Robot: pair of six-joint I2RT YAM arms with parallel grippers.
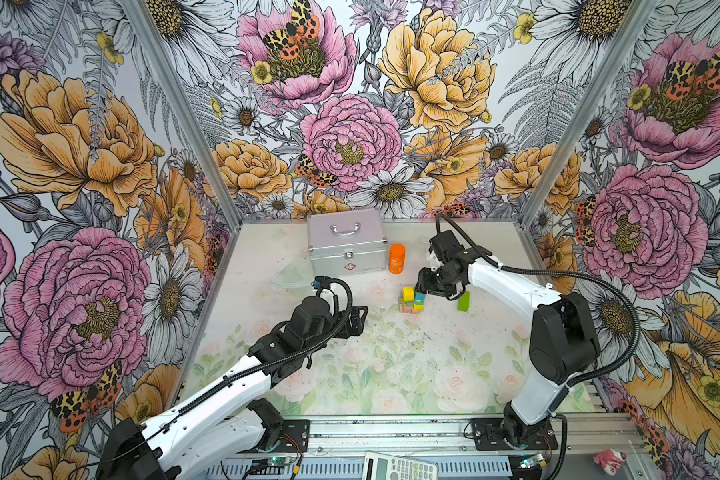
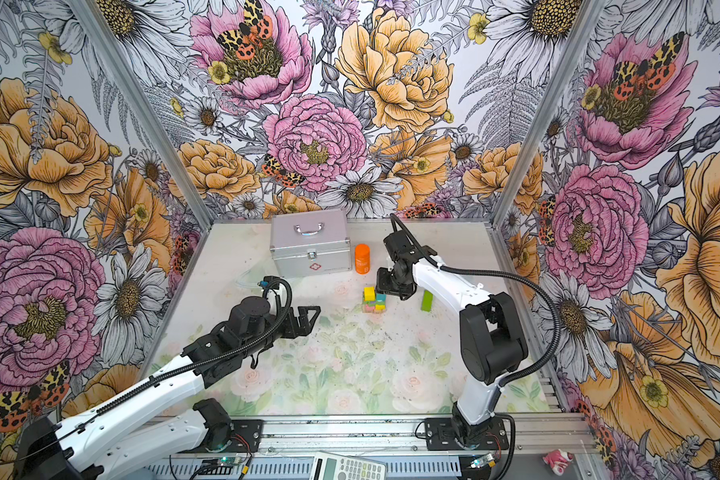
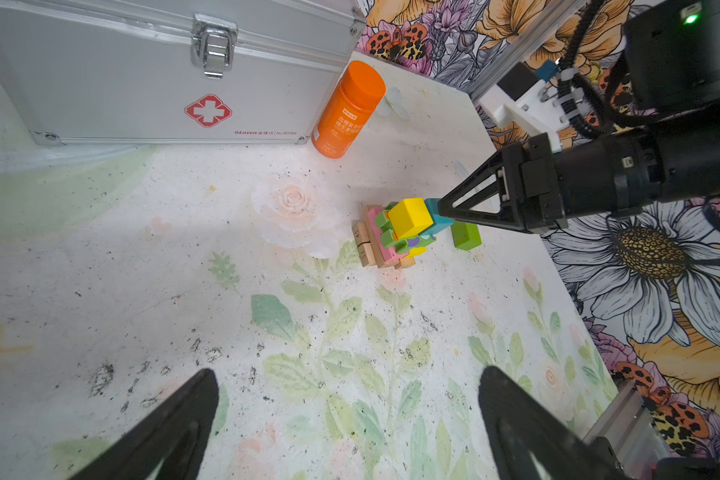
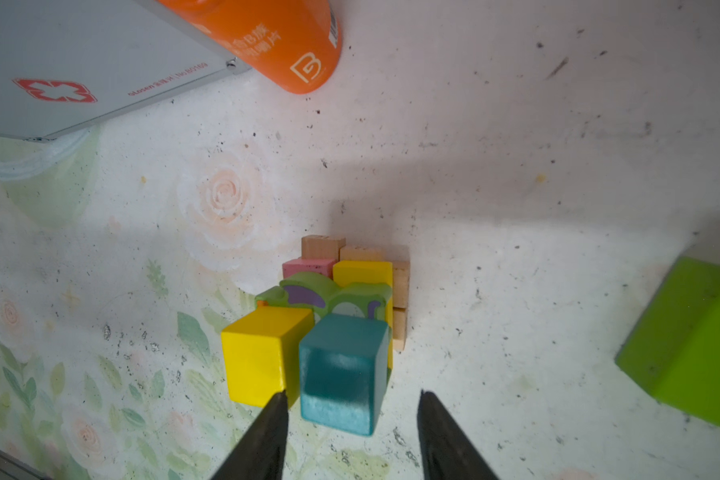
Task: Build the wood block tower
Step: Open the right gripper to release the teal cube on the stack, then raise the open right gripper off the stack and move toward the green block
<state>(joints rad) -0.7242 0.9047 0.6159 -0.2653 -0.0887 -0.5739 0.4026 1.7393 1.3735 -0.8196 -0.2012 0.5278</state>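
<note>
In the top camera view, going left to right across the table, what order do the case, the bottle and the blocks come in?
Silver metal case with a handle → orange cylindrical bottle → small multicoloured wood block tower → lime-green wooden bar, apart from the tower.

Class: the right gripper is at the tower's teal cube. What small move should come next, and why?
Probably draw the right gripper straight back from the teal cube. Its jaws stand apart with a gap on each side, and the cube rests on the tower beside the yellow cube, so it looks released. Swinging sideways might topple it.
</note>
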